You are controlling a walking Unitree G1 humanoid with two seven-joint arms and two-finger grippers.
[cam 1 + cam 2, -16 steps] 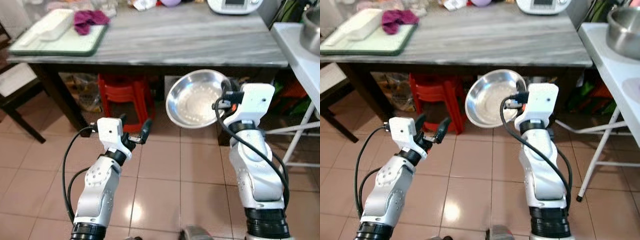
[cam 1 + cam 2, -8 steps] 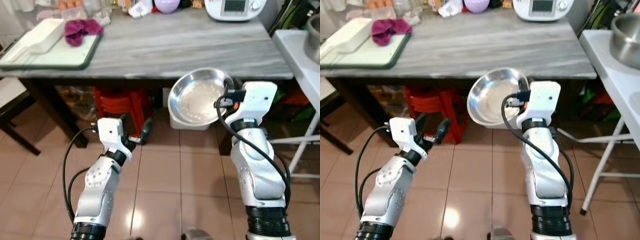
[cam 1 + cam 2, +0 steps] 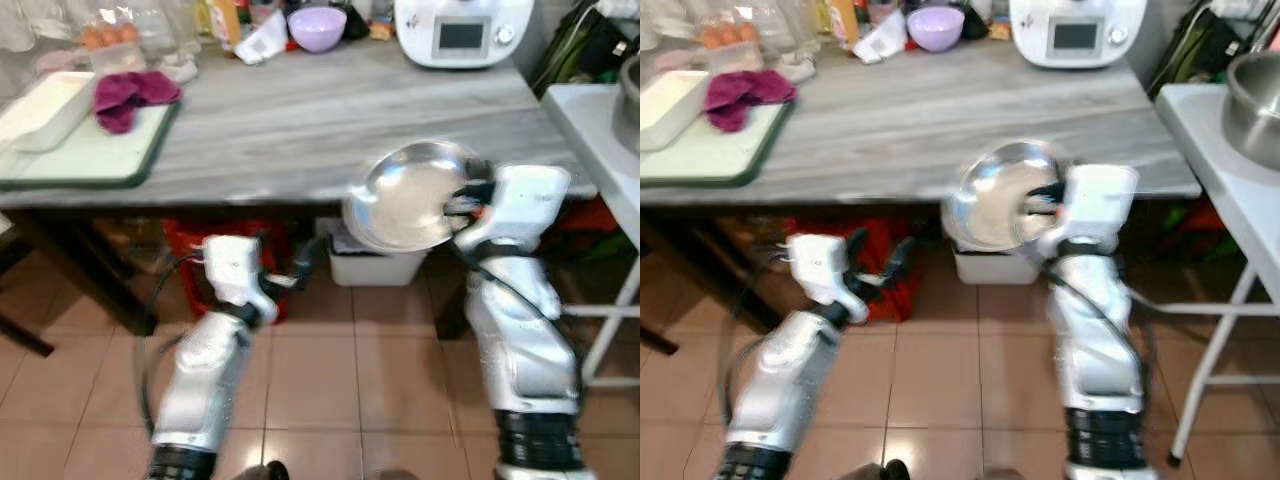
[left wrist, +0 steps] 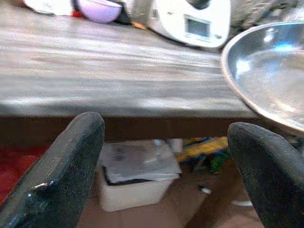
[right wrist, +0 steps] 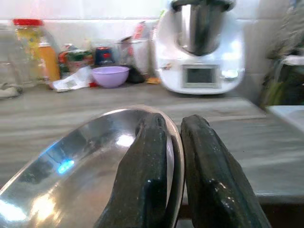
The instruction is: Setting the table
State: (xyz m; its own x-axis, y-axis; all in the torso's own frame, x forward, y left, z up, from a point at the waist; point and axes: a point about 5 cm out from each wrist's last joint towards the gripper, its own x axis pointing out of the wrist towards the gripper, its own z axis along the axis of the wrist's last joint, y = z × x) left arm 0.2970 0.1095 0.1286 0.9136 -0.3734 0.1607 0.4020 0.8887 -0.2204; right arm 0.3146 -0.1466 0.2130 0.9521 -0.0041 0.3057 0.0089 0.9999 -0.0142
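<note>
Shiny bowl (image 3: pixel 412 195) sits pinched in our right jaws by its rim, not yet on the desk (image 3: pixel 300 110). Our left jaws are wide, holding nothing.

The right arm is bent up in front of the body, its right gripper (image 5: pixel 173 156) raised with the jaws pinched on the rim of a steel bowl (image 3: pixel 410 195). The left gripper (image 4: pixel 166 156) sits lower, jaws spread wide and empty.
</note>
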